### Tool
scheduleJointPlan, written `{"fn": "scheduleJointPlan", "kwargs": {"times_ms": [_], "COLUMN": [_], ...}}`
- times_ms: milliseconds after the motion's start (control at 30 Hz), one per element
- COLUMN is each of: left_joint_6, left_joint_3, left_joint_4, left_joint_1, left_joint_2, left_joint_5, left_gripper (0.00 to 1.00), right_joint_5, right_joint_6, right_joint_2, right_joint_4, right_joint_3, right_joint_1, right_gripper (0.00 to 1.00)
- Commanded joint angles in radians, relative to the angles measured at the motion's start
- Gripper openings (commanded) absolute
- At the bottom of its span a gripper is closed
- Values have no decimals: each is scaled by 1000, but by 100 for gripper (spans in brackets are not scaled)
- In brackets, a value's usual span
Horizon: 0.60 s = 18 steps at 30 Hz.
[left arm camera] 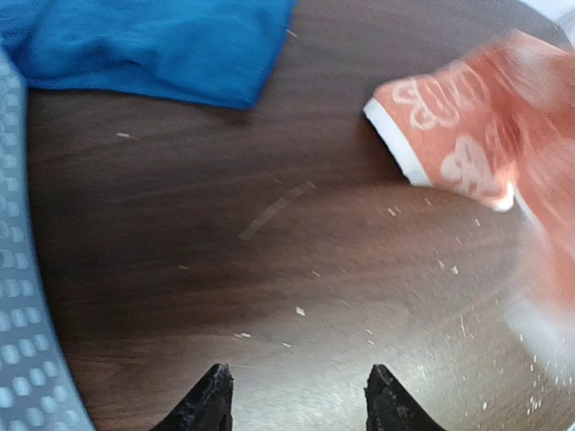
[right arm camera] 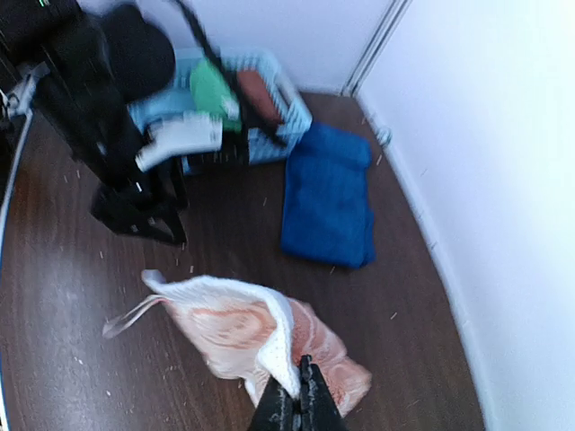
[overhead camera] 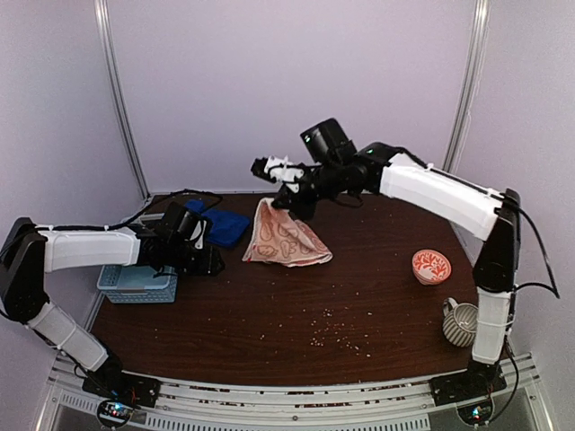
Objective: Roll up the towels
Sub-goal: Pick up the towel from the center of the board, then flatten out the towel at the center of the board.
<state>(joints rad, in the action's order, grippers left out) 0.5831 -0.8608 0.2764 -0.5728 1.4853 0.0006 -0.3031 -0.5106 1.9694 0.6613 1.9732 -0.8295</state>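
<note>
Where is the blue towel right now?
In the top view the blue towel lies at the back left of the table, between the light blue basket and the orange patterned towel.

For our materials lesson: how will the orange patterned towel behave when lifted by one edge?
Probably floppy: the orange patterned towel sags in folds below the right end effector pinching it. Likely light, since a thin pinch holds up that edge. It should drag, not roll, as the rest lies flat on the table.
</note>
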Motion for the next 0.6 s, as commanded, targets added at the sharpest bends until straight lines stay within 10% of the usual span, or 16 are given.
{"fn": "scheduleJointPlan", "kwargs": {"times_ms": [0,267,567], "left_joint_6": [52,40,2], "left_joint_3": [-6,-59,-76], "left_joint_4": [-57,-71,-99], "left_joint_1": [27,27,27], "left_joint_2": [-45,10,87], "left_joint_5": [-83,-60,8], "left_gripper": [51,51,50], "right_joint_5": [-113,-250,44], "right_joint_6": [-5,28,-262], "right_joint_2": [-134,-242,-517], "right_joint_4": [49,67,-234], "right_joint_3": [128,-81,-1107], "right_joint_1": [39,408,640], "right_gripper": [0,0,17]}}
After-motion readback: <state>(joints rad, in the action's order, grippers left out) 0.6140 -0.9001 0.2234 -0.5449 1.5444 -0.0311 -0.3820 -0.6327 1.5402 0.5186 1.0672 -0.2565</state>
